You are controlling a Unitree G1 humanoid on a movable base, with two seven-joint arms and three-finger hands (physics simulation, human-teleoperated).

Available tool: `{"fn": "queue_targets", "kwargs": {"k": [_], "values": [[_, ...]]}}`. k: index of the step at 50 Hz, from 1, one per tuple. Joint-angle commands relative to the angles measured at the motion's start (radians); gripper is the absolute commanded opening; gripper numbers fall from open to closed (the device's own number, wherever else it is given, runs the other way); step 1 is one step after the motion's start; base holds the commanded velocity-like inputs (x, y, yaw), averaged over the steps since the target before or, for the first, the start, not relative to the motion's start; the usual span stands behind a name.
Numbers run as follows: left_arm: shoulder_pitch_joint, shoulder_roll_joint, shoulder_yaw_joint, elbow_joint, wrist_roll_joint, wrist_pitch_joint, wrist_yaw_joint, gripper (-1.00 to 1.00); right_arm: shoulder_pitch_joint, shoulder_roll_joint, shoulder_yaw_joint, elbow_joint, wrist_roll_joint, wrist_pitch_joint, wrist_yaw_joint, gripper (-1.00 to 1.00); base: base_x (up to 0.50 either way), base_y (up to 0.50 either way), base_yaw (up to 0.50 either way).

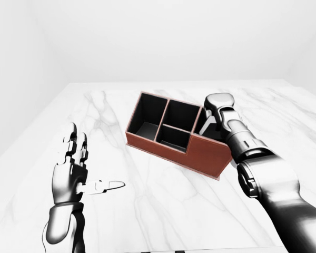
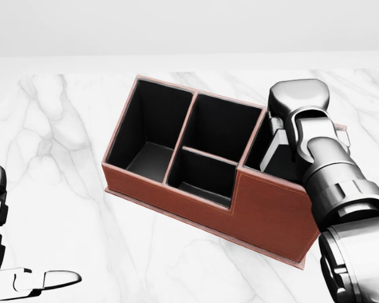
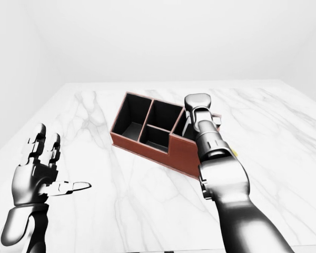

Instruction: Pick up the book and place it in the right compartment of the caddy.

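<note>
Head view shows the book [image 2: 279,151] as a dark slab with a pale edge, standing tilted in the right compartment of the brown caddy [image 2: 265,208], long axis running from lower left to upper right. It sits directly beneath the right hand [image 2: 300,120], whose grip I cannot tell. At lower left, the left hand [image 1: 73,168] hovers with fingers spread over the marble table [image 2: 63,126].
</note>
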Motion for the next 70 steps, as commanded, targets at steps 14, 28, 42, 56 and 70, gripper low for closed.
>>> {"fn": "queue_targets", "kwargs": {"k": [14, 28, 42, 56, 70], "values": [[-0.001, -0.001, 0.010, 0.025, -0.003, -0.017, -0.005, 1.00, 0.016, 0.010, 0.003, 0.016, -0.016, 0.000, -0.047, -1.00, 0.00, 0.00, 0.00], [0.002, -0.001, 0.003, 0.027, -0.002, -0.022, 0.000, 1.00, 0.030, 0.009, 0.002, 0.020, -0.020, 0.000, -0.055, -1.00, 0.00, 0.00, 0.00], [0.007, -0.003, 0.006, 0.016, -0.004, -0.019, 0.000, 1.00, -0.010, -0.008, 0.003, 0.006, -0.022, 0.000, -0.052, 1.00, 0.00, 0.00, 0.00], [0.012, -0.008, 0.002, -0.022, -0.009, -0.001, -0.004, 1.00, -0.079, -0.080, 0.006, -0.161, -0.008, -0.034, 0.071, 1.00, 0.00, 0.00, 0.00], [0.024, -0.014, -0.002, -0.090, -0.011, 0.033, -0.008, 1.00, -0.050, -0.110, -0.025, -0.295, -0.015, -0.044, 0.154, 1.00, 0.00, 0.00, 0.00]]}}
